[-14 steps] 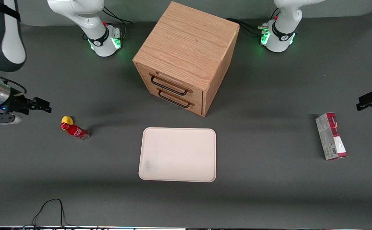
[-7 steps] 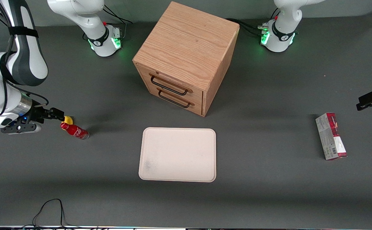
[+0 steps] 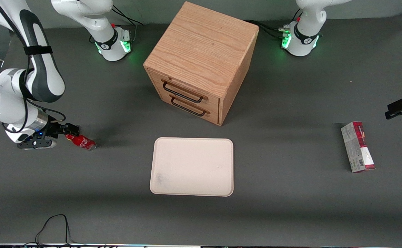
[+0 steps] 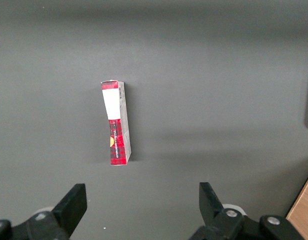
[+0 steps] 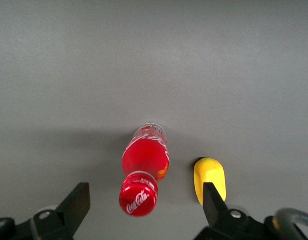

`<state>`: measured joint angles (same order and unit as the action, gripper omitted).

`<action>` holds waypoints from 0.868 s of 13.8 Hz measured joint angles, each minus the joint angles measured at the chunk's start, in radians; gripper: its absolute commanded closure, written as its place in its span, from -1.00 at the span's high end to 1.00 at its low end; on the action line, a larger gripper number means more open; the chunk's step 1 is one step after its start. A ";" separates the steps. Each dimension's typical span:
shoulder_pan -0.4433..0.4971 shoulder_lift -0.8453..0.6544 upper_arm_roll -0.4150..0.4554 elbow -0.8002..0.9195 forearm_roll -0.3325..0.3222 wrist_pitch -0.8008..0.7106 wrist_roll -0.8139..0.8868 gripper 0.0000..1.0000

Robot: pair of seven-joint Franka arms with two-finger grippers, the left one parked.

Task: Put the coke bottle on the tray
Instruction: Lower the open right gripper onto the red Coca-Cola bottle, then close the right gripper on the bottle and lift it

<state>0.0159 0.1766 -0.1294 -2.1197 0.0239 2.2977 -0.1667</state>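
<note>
The coke bottle [image 3: 82, 141] is small and red and stands upright on the dark table, toward the working arm's end, with its red cap pointing up. In the right wrist view the coke bottle [image 5: 144, 167] shows cap first, with white script on the cap. My right gripper [image 3: 72, 131] hangs low just at the cap, open, and the cap sits between its fingertips [image 5: 80, 196] without touching them. The cream-white tray [image 3: 192, 167] lies flat in the table's middle, nearer the front camera than the drawer box.
A small yellow lump [image 5: 210, 179] lies beside the bottle, right at one finger. An oak two-drawer box [image 3: 201, 55] stands in the middle. A red-and-grey carton [image 3: 358, 147] lies toward the parked arm's end, also seen as the carton [image 4: 116, 123].
My right arm has swung in toward the bottle, bringing the open gripper from well short of it up to its cap. The bottle, tray and carton have not moved.
</note>
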 measured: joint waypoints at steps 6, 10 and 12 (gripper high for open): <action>0.000 0.022 0.003 -0.002 0.000 0.018 0.000 -0.07; 0.000 0.022 0.004 -0.002 0.000 0.018 0.000 -0.90; 0.001 0.022 0.004 -0.001 0.002 0.018 0.000 -1.00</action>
<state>0.0164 0.1988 -0.1253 -2.1209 0.0257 2.3154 -0.1667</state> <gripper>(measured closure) 0.665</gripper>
